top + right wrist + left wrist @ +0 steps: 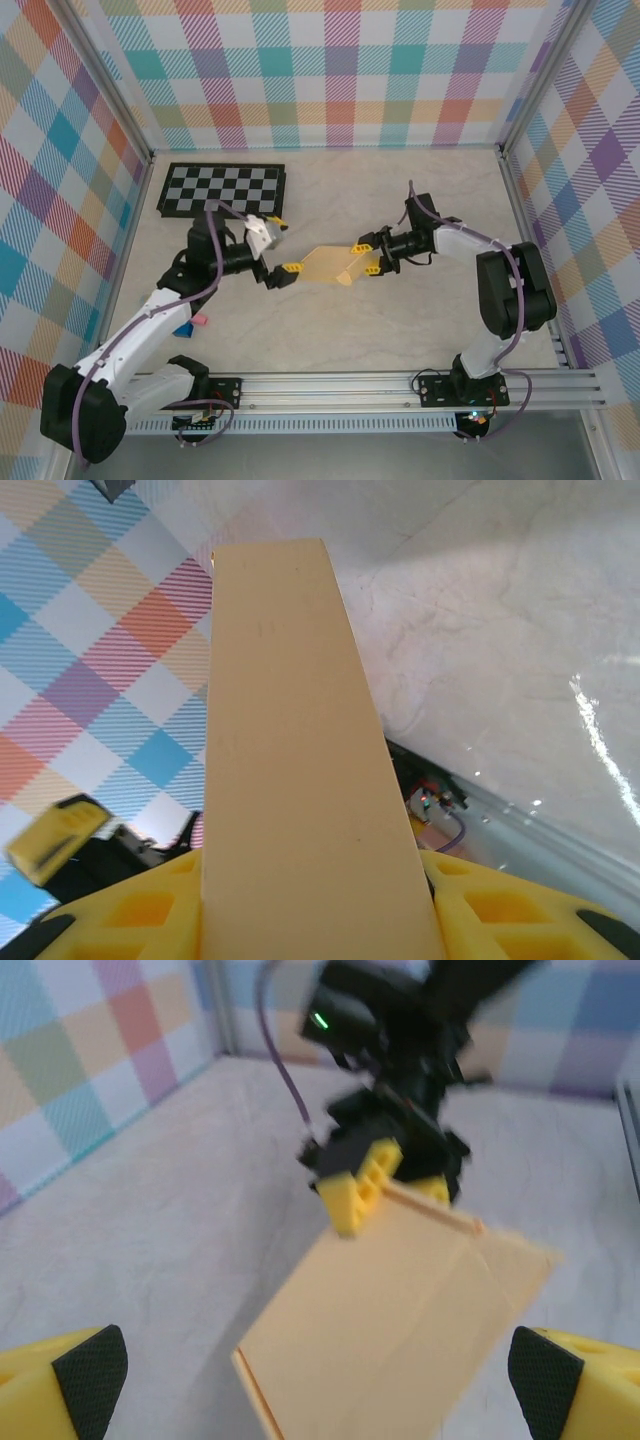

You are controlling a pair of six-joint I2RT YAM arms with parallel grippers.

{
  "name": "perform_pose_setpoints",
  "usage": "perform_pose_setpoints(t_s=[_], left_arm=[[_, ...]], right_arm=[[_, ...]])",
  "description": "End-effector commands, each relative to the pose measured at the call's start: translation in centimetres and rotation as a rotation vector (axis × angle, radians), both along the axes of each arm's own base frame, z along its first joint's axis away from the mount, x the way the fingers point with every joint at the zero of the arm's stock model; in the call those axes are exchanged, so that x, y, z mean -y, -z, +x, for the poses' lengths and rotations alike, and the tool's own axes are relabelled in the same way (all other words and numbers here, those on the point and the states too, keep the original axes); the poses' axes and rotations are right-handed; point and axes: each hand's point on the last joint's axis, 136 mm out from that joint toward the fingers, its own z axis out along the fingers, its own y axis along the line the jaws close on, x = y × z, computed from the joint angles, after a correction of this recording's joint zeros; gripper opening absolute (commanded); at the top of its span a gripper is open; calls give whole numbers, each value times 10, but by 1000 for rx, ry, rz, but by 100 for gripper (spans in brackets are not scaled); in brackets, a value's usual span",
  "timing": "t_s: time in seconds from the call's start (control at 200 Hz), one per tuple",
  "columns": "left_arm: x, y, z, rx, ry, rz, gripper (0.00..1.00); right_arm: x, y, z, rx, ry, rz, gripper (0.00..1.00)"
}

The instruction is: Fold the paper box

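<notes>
- The paper box (335,265) is sitting over the middle of the counter (420,330), a flattish yellow-orange card shape lying at a tilt between the two grippers; whether its low edge is touching the marbled surface I cannot tell
- The right gripper (367,257) is gripping the box's right end, its jaws clamped on the card, which is running out between the two yellow fingers (130,910) in the right wrist view
- The left gripper (285,248) is sitting just beside the box's left end with its jaws spread wide apart, holding nothing; in the left wrist view its padded fingertips (90,1380) are standing at the two bottom corners
- A black-and-white checkerboard panel (222,190) is lying flat near the back left corner, well apart from the box
- A small pink piece (199,320) and a blue piece (182,329) are lying just beside the left arm (150,330), the blue one partly tucked under it
- Plaid walls (330,70) are closing in the counter on three sides
- The left wrist view is blurring the right gripper's black body and the card's far edge, so creases and tabs are hard to make out — and the right wrist view is cutting the box off at the bottom
</notes>
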Motion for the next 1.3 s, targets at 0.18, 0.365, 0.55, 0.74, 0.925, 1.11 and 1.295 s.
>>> perform_pose_setpoints(t_s=[0.18,0.365,0.55,0.74,0.925,1.11,1.295], left_arm=[[41,26,-14,277,249,306,100],[63,48,-9,310,246,347,100],[79,59,-1,309,218,340,94],[87,63,5,304,173,312,82],[90,67,4,304,177,325,79],[92,75,5,305,179,334,77],[90,83,12,324,155,361,70]], right_arm=[[10,-24,1,-140,97,-1,37],[11,-21,3,-153,129,-9,36],[11,-24,5,-149,138,-9,36],[12,-20,5,-167,158,-11,36],[13,-17,5,-178,178,-21,36],[13,-14,4,-191,189,-22,36],[13,-15,3,-192,190,-23,36]])
